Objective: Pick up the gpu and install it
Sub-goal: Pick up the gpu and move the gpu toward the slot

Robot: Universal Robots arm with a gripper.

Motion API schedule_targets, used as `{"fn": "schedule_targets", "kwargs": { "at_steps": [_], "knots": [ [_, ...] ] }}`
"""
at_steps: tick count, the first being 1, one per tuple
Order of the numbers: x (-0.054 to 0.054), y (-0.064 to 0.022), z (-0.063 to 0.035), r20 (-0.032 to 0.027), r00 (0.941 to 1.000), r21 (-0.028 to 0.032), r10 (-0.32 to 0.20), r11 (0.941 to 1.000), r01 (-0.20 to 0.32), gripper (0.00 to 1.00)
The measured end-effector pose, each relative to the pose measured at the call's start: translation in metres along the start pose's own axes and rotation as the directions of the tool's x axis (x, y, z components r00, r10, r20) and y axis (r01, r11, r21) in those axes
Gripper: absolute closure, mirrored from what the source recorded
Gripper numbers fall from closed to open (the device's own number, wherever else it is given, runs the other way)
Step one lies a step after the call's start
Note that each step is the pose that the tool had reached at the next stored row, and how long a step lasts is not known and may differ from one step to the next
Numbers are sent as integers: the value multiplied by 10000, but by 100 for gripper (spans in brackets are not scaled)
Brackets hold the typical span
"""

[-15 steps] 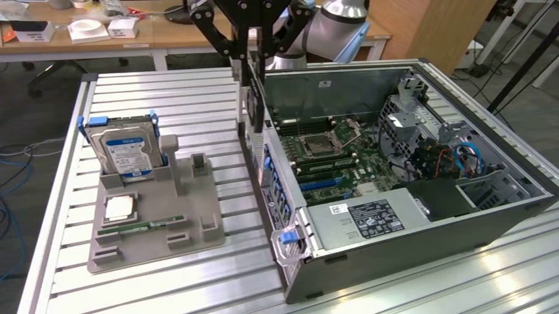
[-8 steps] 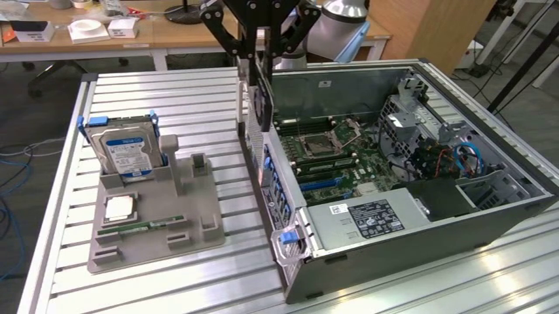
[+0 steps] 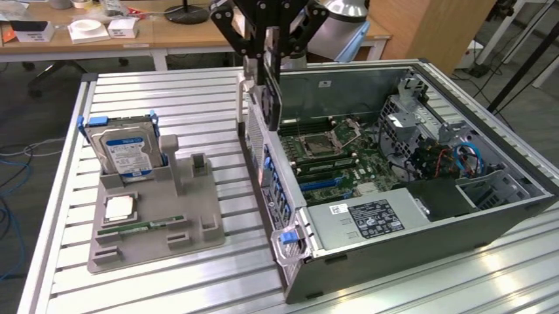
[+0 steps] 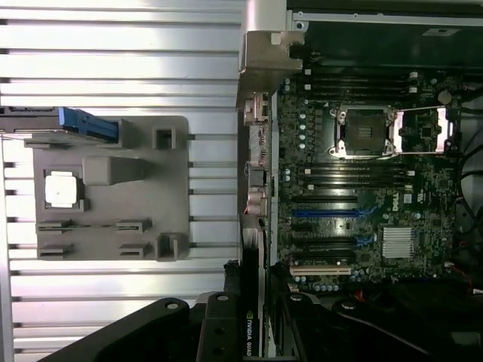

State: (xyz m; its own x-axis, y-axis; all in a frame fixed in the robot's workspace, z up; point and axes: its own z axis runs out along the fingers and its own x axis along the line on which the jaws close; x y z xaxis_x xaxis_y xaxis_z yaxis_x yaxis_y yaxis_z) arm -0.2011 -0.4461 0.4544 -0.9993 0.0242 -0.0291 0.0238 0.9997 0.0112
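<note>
The gripper (image 3: 269,52) above the computer case (image 3: 489,216) is running off the exterior view's upper edge, its fingers covering the top of the gpu (image 3: 269,98). In the wrist view the gpu (image 4: 253,332) is showing edge-on beside the case, its lettering being cut short by the frame. The power supply label (image 3: 374,218) inside the case is reading too small to make out

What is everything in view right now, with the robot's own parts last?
gpu: one, green board with black cooler, held edge-on near the case's rear wall
hard drive: one, silver with blue label, upright in the holder
CPU chip: one, silver, flat on the holder
RAM stick: one, green, lying on the holder
holder: one, grey, exterior view's left
computer case: one, dark, open, exterior view's right
motherboard: one, green, inside the case
table: one, silver, slatted
fingers: two, black, closed on the gpu
</note>
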Motion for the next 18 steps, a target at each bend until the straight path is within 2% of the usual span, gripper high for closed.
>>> {"fn": "schedule_targets", "kwargs": {
  "at_steps": [18],
  "knots": [
    [-225,6,7,0,10000,0,1,10000,-1,75]
  ]
}}
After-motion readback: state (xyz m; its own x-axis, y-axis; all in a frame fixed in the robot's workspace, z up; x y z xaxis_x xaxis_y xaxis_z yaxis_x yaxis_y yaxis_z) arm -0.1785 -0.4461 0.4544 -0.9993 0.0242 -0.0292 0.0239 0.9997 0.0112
